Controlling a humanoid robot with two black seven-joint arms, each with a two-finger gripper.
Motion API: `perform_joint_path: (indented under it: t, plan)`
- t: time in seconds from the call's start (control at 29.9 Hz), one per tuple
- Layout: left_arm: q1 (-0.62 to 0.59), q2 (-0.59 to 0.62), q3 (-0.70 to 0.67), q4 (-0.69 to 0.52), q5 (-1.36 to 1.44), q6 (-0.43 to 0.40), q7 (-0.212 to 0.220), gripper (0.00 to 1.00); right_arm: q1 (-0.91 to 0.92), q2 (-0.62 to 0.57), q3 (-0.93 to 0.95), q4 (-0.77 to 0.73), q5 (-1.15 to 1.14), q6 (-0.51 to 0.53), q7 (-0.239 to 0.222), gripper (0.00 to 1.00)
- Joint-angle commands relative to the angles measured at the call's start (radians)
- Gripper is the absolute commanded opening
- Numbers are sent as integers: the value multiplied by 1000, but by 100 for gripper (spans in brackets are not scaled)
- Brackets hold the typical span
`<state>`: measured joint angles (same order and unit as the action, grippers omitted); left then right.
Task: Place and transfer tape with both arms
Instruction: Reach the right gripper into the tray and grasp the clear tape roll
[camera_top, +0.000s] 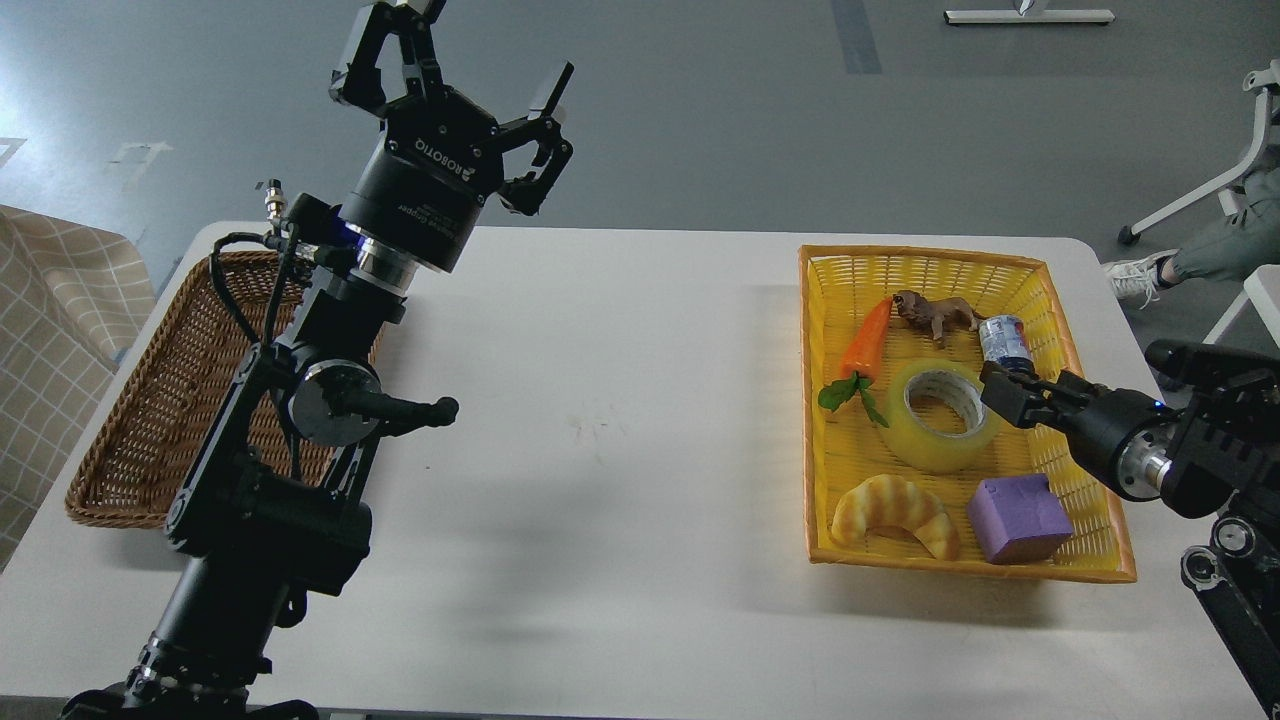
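Looks like a robotics lab or test room: bare grey smooth floor (700, 120) with white tape marks (135, 155), plain white rectangular table (600, 420) as test bench, white wheeled office-chair base (1200, 190) at right, white metal stand foot (1028, 16) at top. A seated person's white-sneakered foot (1130, 278) at the right edge.

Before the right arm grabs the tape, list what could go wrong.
1. The right gripper sits at the tape's right edge, with the small bottle just behind it; closing could knock the bottle.
2. The carrot and its leaves touch the tape's left side and may drag along.
3. The left gripper is raised far from the yellow basket, so a handover needs a long carry.
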<state>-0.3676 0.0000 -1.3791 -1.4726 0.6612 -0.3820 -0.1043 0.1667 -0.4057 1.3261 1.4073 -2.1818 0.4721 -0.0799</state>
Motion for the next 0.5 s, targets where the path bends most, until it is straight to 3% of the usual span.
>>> perform_joint_path:
  t: [0.0, 0.47]
  plan:
    - [4, 0, 0, 0, 0, 0, 0, 98, 5, 5, -1, -30, 0, -3, 2, 82]
    - [-1, 0, -3, -2, 0, 0, 0, 98, 2, 41, -8, -34, 0, -4, 2, 78]
